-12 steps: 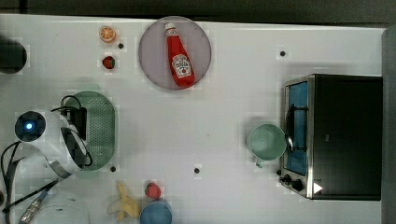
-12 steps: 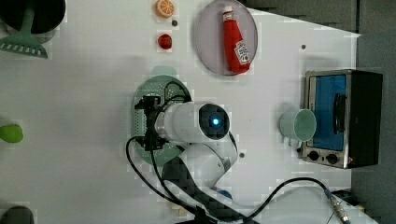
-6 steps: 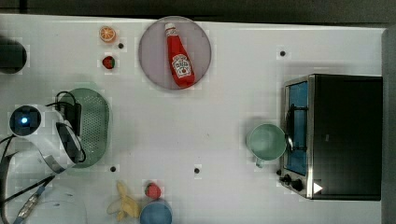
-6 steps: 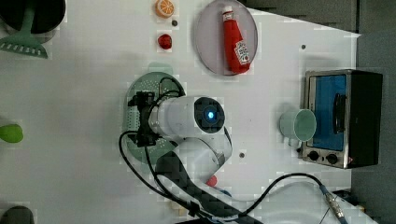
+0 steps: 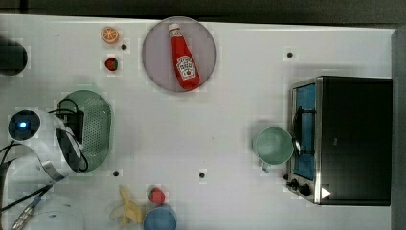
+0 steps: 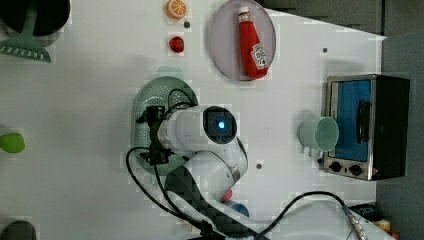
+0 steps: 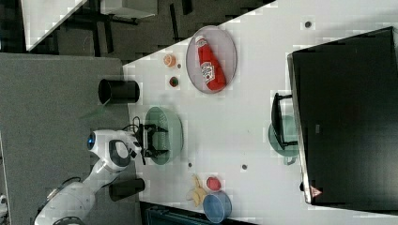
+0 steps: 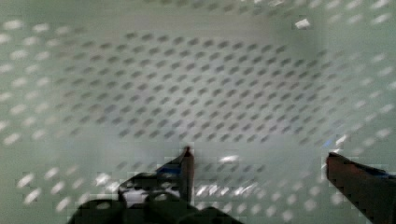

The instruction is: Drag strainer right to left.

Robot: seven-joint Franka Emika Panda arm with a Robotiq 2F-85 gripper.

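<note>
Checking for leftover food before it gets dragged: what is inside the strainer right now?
Inside the strainer I see bare perforated mesh and the tool, its fingers spread open over the bottom. The arm covers part of the bowl in the top view, so that part is unchecked.

The strainer (image 5: 98, 129) looks like pale green plastic, its wall and floor (image 8: 196, 98) pierced with rows of small holes, smooth and faintly shiny. The arm's shell (image 6: 200, 131) is glossy white plastic. The toaster oven (image 5: 352, 139) has a brushed metal frame and matt black top. The table (image 5: 230, 124) is smooth, matt white, possibly laminate.
</note>
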